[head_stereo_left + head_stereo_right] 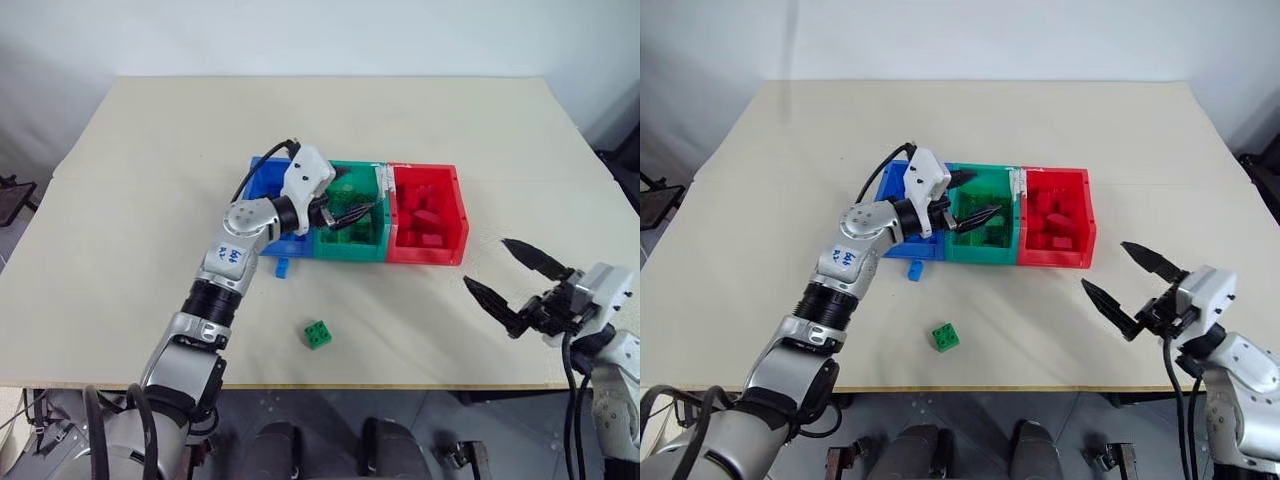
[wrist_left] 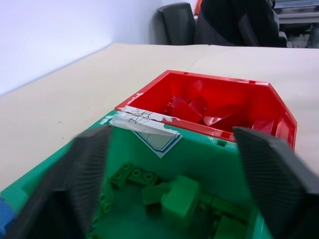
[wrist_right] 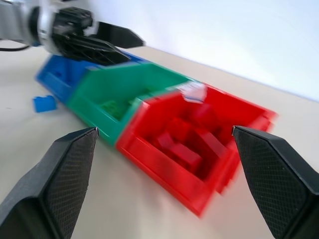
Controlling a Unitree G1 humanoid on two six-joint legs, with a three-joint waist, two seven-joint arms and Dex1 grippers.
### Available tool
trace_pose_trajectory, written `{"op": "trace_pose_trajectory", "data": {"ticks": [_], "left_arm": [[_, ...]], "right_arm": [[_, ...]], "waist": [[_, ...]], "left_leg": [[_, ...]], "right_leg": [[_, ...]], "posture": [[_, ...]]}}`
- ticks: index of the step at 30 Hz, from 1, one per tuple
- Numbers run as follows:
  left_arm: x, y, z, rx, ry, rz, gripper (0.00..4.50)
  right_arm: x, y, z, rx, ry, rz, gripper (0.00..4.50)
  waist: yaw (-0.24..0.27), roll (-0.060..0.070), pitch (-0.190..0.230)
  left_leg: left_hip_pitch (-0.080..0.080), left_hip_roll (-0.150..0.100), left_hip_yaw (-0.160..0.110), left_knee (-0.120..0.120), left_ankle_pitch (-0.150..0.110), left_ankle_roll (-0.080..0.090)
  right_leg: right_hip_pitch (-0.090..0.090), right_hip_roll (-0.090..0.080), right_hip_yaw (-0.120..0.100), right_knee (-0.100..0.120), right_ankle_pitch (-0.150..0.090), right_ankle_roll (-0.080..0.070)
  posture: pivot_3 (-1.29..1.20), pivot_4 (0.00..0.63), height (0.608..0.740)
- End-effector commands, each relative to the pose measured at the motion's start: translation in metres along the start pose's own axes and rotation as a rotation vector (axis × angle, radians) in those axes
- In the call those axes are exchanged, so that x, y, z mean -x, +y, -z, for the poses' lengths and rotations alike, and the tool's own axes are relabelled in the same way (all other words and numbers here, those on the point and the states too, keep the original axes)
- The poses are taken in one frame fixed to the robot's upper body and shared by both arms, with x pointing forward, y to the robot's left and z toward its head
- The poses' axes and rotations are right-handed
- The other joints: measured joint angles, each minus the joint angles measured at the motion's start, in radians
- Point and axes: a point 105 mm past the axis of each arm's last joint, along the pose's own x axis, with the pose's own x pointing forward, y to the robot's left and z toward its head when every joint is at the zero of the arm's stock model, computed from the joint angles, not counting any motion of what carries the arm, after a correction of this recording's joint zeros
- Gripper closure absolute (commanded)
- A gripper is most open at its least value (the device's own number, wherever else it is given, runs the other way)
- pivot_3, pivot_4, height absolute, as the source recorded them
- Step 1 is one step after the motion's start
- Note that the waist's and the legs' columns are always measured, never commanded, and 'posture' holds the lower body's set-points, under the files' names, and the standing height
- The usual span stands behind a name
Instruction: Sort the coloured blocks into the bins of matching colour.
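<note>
Blue (image 1: pixel 263 183), green (image 1: pixel 350 248) and red (image 1: pixel 426 252) bins stand joined in a row mid-table. My left gripper (image 1: pixel 978 197) hovers open over the green bin with nothing between its fingers (image 2: pixel 84 174). Green blocks (image 2: pixel 172 193) lie in the bin below it, and red blocks (image 2: pixel 187 109) lie in the red bin (image 2: pixel 259 94). A green block (image 1: pixel 318 334) sits on the table near the front edge. A small blue block (image 1: pixel 282 267) lies just in front of the blue bin. My right gripper (image 1: pixel 486 261) stands open and empty at the front right, pointing toward the red bin (image 3: pixel 164 164).
The beige table (image 1: pixel 130 200) is bare to the left of and behind the bins. A dark office chair (image 2: pixel 177 22) stands beyond the table's right side. A strip of white tape (image 2: pixel 142 119) sits on the rim between the green and red bins.
</note>
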Motion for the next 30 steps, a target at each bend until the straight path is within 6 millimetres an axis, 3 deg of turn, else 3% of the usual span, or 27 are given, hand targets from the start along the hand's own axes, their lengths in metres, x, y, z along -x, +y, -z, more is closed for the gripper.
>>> {"op": "trace_pose_trajectory", "data": {"ticks": [1,6,12,18,23,27,30], "left_arm": [[0.030,-0.001,-0.010,-0.043,-0.045,0.031,0.03],[0.110,-0.014,0.006,-0.042,0.023,0.088,0.03],[0.207,-0.011,0.023,-0.108,0.190,-0.045,0.03],[0.256,-0.026,0.030,-0.058,0.266,-0.099,0.03],[0.256,-0.047,0.030,0.014,0.316,0.013,0.03],[0.228,-0.075,0.030,0.115,0.371,0.196,0.03],[0.191,-0.094,0.030,0.106,0.398,0.288,0.03]], "right_arm": [[-0.010,0.004,-0.006,0.031,-0.007,-0.098,0.00],[-0.025,0.013,-0.002,0.036,0.035,-0.321,0.00],[-0.031,0.028,0.007,0.065,0.081,-0.577,0.00],[-0.035,0.037,0.015,0.025,0.075,-0.686,0.00],[-0.033,0.039,0.016,0.017,0.067,-0.715,0.00],[-0.021,0.031,0.013,0.020,0.083,-0.706,0.00],[-0.005,0.028,0.013,0.031,0.121,-0.702,0.00]], "waist": [[-0.002,0.000,0.000],[-0.017,0.000,0.000],[-0.013,0.000,0.000],[0.000,-0.001,0.000],[0.006,-0.001,0.000],[0.004,-0.001,0.000],[0.006,0.000,0.000]], "left_leg": [[0.000,0.000,0.000,0.000,0.000,0.000],[0.001,0.005,-0.001,0.000,0.000,0.000],[0.001,0.006,-0.003,0.000,0.000,0.000],[0.001,0.006,-0.003,0.000,0.000,0.000],[0.000,0.006,-0.003,0.000,-0.001,0.000],[0.000,0.006,-0.003,0.000,-0.001,0.000],[0.001,0.006,-0.003,-0.001,-0.001,0.000]], "right_leg": [[0.000,0.000,0.000,0.000,0.000,0.000],[0.000,0.000,0.000,0.000,0.000,0.000],[0.000,-0.001,0.000,-0.001,0.000,0.000],[0.000,-0.001,0.000,-0.001,0.000,0.000],[0.000,-0.001,-0.001,-0.001,0.000,-0.001],[0.000,-0.001,0.000,-0.001,0.001,-0.001],[0.000,-0.001,0.000,-0.001,0.001,-0.001]], "posture": [[0.00,0.150,0.740],[0.00,0.150,0.740],[0.00,0.150,0.740],[0.00,0.150,0.740],[0.00,0.150,0.740],[0.00,0.150,0.740],[0.00,0.150,0.740]]}}
